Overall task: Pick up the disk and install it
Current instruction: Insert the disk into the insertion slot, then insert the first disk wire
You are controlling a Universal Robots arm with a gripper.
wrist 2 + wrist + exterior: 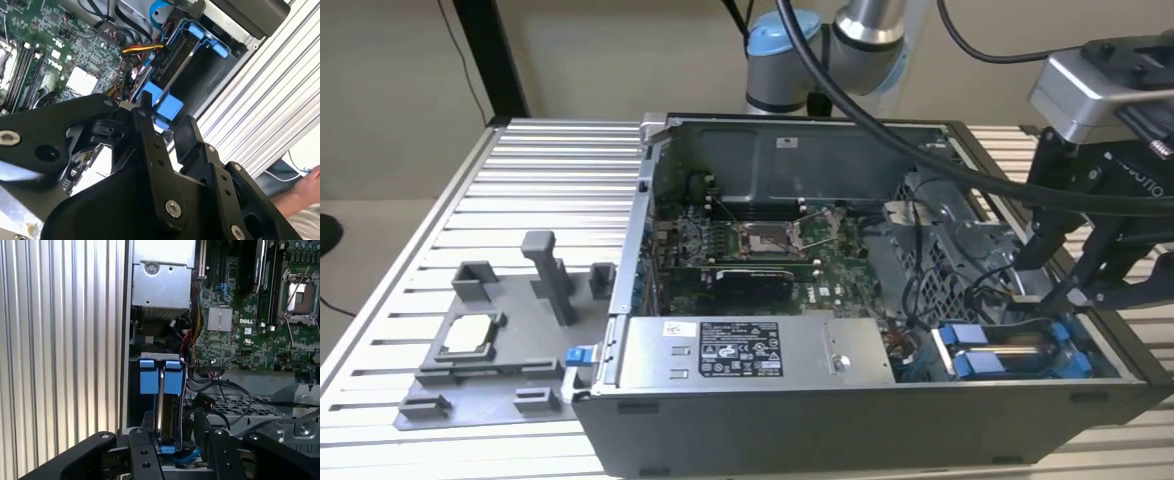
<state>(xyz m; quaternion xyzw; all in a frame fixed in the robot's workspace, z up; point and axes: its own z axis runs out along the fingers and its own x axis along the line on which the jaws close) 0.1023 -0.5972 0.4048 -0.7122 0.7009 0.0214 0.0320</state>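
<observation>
The disk (pixel 1017 352) stands on edge in its blue carrier inside the drive bay at the open computer case's front corner, on the exterior view's right. In the first wrist view the disk (pixel 168 402) shows its thin silver edge, with two blue tabs at the end away from my gripper. My gripper (pixel 172 424) is open, and its black fingers (pixel 146 426) straddle the disk's near end with a gap on each side. The second wrist view shows my gripper (pixel 166 114) just above the blue tabs of the disk (pixel 161 103). My gripper (pixel 1062 285) hangs over the bay.
A grey metal box (pixel 747 350) with a label lies beside the bay, and the green motherboard (pixel 761 250) is behind it. Cables (pixel 142 48) run close to the bay. A grey fixture (pixel 494 350) with a white-topped chip sits on the ribbed table (pixel 520 180). A person's hand (pixel 305 185) is off the table edge.
</observation>
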